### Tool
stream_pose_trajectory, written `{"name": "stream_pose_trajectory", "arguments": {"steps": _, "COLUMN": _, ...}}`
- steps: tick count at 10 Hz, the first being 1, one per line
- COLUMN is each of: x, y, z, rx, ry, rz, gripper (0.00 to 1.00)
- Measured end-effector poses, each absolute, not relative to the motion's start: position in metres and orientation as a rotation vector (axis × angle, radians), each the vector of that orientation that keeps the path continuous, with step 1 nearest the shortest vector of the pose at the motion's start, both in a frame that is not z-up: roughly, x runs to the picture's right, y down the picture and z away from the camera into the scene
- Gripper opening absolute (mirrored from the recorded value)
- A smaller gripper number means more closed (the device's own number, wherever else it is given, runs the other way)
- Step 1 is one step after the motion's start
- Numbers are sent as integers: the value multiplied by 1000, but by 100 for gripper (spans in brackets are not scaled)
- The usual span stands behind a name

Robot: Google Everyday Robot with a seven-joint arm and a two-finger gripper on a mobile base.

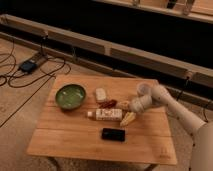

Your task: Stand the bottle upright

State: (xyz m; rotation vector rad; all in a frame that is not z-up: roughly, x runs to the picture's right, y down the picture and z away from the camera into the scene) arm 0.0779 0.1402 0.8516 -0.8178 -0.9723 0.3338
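The bottle lies on its side near the middle of the wooden table, its small pale cap pointing left. It is whitish with reddish-brown label print. My gripper is at the bottle's right end, low over the table, at the end of the white arm that reaches in from the right. A small pale yellow thing shows just right of the bottle's base.
A green bowl stands at the table's left. A small white block and a red packet lie behind the bottle. A flat black phone lies in front of it. Cables run over the floor at the left.
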Motion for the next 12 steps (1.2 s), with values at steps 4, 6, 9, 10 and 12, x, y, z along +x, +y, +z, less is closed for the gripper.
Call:
{"name": "stream_pose_trajectory", "arguments": {"steps": 4, "x": 47, "y": 107, "z": 822, "rx": -765, "ry": -860, "rz": 240, "gripper": 80}}
{"name": "stream_pose_trajectory", "arguments": {"steps": 6, "x": 33, "y": 100, "z": 790, "rx": -718, "ry": -757, "rz": 174, "gripper": 80}}
{"name": "stream_pose_trajectory", "arguments": {"steps": 9, "x": 19, "y": 105, "z": 749, "rx": -692, "ry": -593, "rz": 80, "gripper": 80}}
{"name": "stream_pose_trajectory", "arguments": {"steps": 10, "x": 14, "y": 111, "z": 744, "rx": -702, "ry": -514, "rz": 41, "gripper": 80}}
{"name": "stream_pose_trajectory", "arguments": {"steps": 12, "x": 9, "y": 125, "z": 746, "rx": -725, "ry": -443, "rz": 6, "gripper": 80}}
